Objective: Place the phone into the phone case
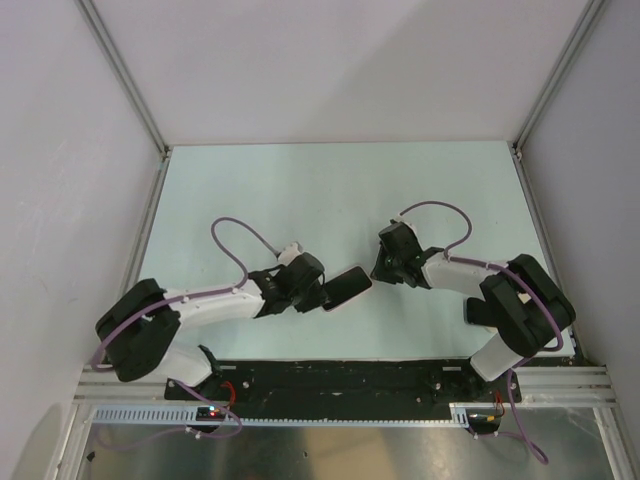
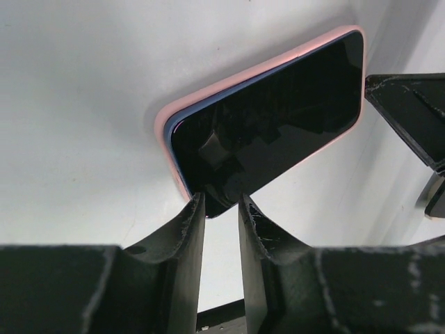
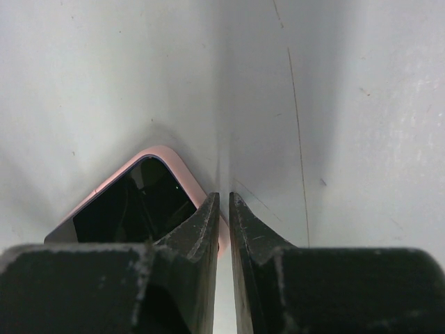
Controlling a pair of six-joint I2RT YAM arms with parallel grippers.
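flanking the phone [image 2: 271, 118] in the phone case [image 2: 243, 74], right gripper [image 3: 224, 197] fingers together, left gripper [image 2: 220, 200] nearly so, clamping unclear.

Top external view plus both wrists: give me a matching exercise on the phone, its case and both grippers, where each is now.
1. glossy black rectangular phone
2. thin pale pink phone case
3. left gripper
4. right gripper

A. fingers nearly together beside a rounded pink corner
B. rims the dark screen
C. fingertips straddle a dark corner
D. lies inside the pink rim

Pairs: 1-D, 2-B, 3-C, 4-A
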